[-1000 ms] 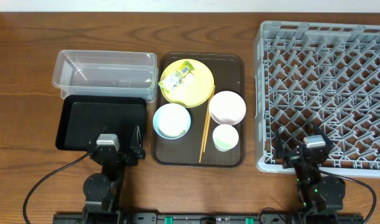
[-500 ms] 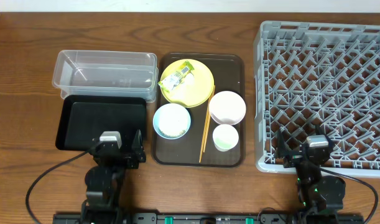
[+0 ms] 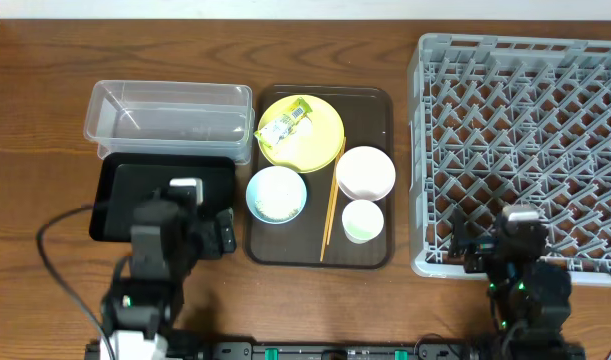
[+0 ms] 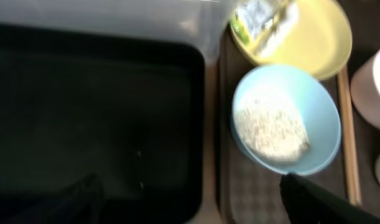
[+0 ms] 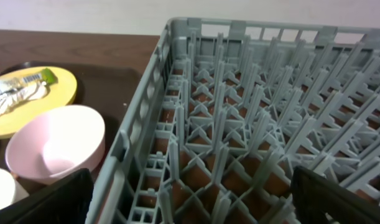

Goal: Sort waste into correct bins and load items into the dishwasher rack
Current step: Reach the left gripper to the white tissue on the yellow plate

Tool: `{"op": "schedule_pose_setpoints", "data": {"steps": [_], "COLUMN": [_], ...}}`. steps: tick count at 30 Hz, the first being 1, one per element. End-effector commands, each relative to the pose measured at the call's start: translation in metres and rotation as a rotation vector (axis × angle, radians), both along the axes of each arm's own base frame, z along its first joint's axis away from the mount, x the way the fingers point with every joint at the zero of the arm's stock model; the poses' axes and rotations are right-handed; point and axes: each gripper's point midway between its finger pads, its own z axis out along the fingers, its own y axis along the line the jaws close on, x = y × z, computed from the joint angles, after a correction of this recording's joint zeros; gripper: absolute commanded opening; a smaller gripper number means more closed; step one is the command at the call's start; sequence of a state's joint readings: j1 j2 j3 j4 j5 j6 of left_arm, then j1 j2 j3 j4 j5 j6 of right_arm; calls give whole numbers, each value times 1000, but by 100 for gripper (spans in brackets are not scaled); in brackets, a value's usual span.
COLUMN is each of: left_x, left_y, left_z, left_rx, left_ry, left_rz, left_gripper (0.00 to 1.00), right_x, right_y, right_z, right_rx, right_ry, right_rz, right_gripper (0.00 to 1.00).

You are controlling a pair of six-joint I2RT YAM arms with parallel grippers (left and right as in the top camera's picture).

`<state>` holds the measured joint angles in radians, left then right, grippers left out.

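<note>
Grey plastic lattice rack with upright pegs sits on the wooden desk. The grainy white rice heap is in the glossy light blue bowl, and the crinkly yellow-green wrapper is on the round yellow plate. The left claw and right claw are both spread wide.

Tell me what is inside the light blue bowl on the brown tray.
The round light blue bowl holds a loose heap of white rice grains. The floor beneath the heap is covered.
</note>
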<state>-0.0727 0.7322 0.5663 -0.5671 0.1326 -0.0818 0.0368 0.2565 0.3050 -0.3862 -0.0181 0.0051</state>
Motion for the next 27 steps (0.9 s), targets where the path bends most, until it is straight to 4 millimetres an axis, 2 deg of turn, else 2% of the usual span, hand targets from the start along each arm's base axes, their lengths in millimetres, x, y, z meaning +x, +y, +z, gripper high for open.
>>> {"op": "schedule_pose_setpoints", "data": {"steps": [1,7,14,19,23,27], "left_x": [5,6,16,37,62,88], "left_y": [-6,-6,-12,-27,-37,-57], "left_z": [8,13,22,37,47,54], "left_rx": [-29,-9,-59,-113,-102,-62], "left_ry": [102,316,316,210,107,41], "left_rz": [-15,-19,-2,-71,-123,-222], "left_gripper": [93,93,93,93,93,93], "right_x": [6,15,25,26,28,30], "right_y": [0,1,6,7,7,7], "right_z": [17,19,11,7,9,12], "right_rx": [26,14,22,24,25,26], "right_ry": [53,268,401,418,405,391], "right_rz": [-16,-18,4,8,8,9], "right_gripper": [99,99,99,99,99,99]}}
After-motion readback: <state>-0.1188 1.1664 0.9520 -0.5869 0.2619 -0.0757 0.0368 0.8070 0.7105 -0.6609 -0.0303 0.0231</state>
